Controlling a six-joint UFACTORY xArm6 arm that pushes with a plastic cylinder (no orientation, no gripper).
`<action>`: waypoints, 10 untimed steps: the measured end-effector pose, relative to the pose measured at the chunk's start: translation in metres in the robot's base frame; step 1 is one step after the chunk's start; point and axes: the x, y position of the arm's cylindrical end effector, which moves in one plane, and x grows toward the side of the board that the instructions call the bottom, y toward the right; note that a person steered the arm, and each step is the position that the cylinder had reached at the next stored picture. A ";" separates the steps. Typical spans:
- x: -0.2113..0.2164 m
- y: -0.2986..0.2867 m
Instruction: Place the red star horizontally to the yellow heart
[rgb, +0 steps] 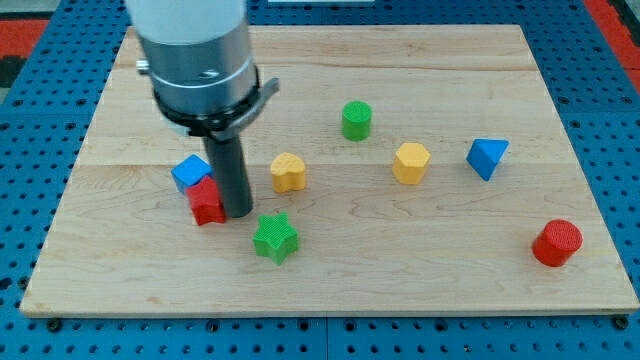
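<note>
The rod covers the right part of the red star (206, 201), so its points on that side cannot be seen, and its full shape is hard to tell. The red star itself hides the near edge of the blue block (189, 171) just behind it, whose shape I cannot name with certainty. My tip (238, 213) stands on the bench (420, 260) just right of the red star; if it touches the star cannot be told, because the rod hides the contact place. The grey body of the arm (195, 60) is cut off by the top edge, and it hides a far-left part of the bench.
</note>
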 end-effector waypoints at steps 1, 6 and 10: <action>0.000 -0.012; -0.002 -0.036; -0.026 0.081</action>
